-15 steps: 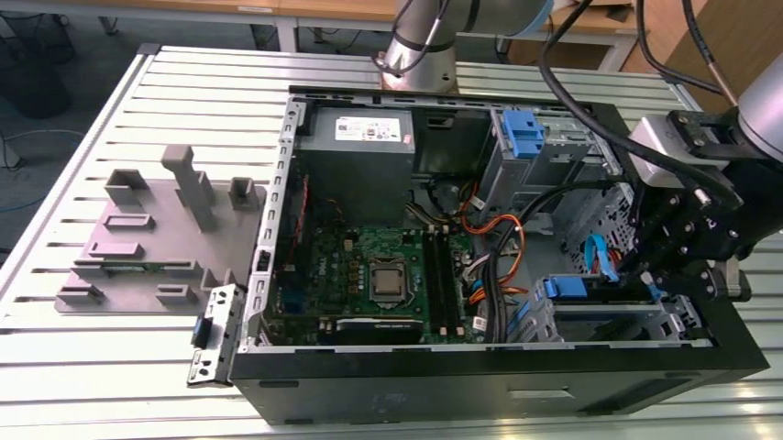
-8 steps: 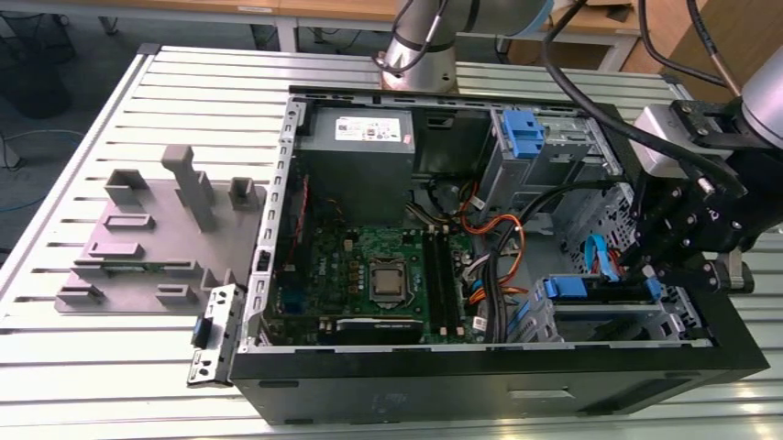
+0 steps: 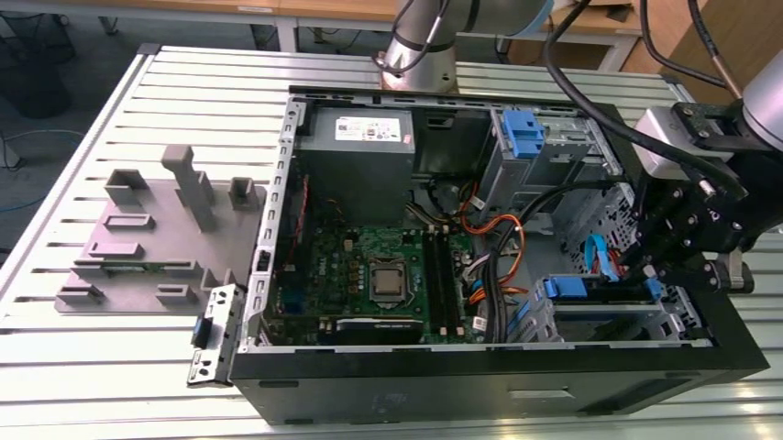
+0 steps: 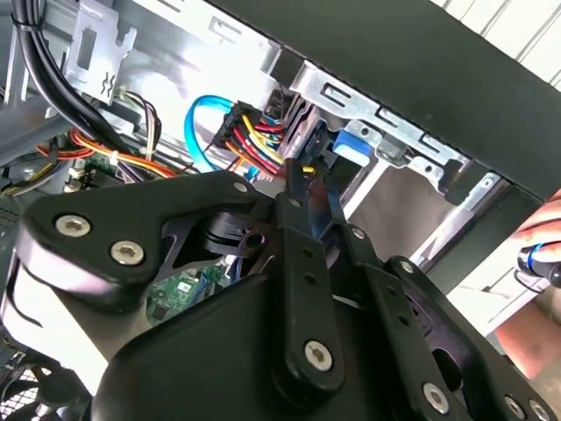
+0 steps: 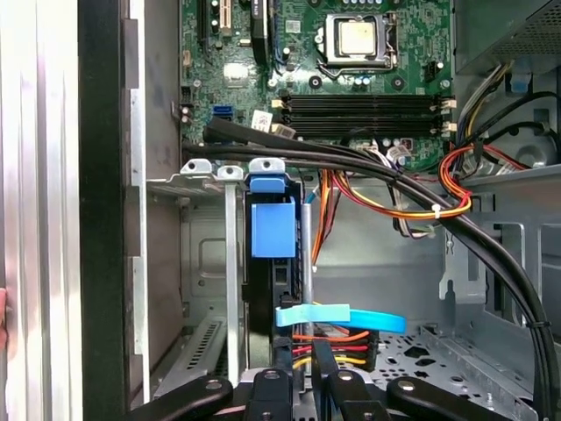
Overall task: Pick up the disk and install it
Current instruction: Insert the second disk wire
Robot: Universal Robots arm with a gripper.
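1. The disk (image 5: 263, 298) stands on edge in the cage (image 5: 210, 175) at the case's front corner, at the exterior view's right. Its blue tab (image 5: 273, 226) sits level with the cage's top lip, so it looks seated or nearly so
2. The gripper (image 5: 301, 351) is low at the disk's connector end. Its fingers (image 4: 294, 189) are pinched close together, with nothing seen between them
3. To do this step well, I judge that any push should run straight along the cage rails. Pressure should fall on the carrier, not on the plugs or the red and yellow wires (image 5: 337, 338) just beside the tips
4. Room is tight. The flat blue cable (image 5: 342, 316) loops just beyond the fingertips, and the black cables (image 5: 394, 171) sweep past close by
5. The case wall (image 3: 490, 385) hems in one side of the cage. The open way out is straight up, away from the board (image 5: 351, 79)
6. A person's hand (image 4: 536, 254) rests near the case's outer edge, so wide swings there would be risky
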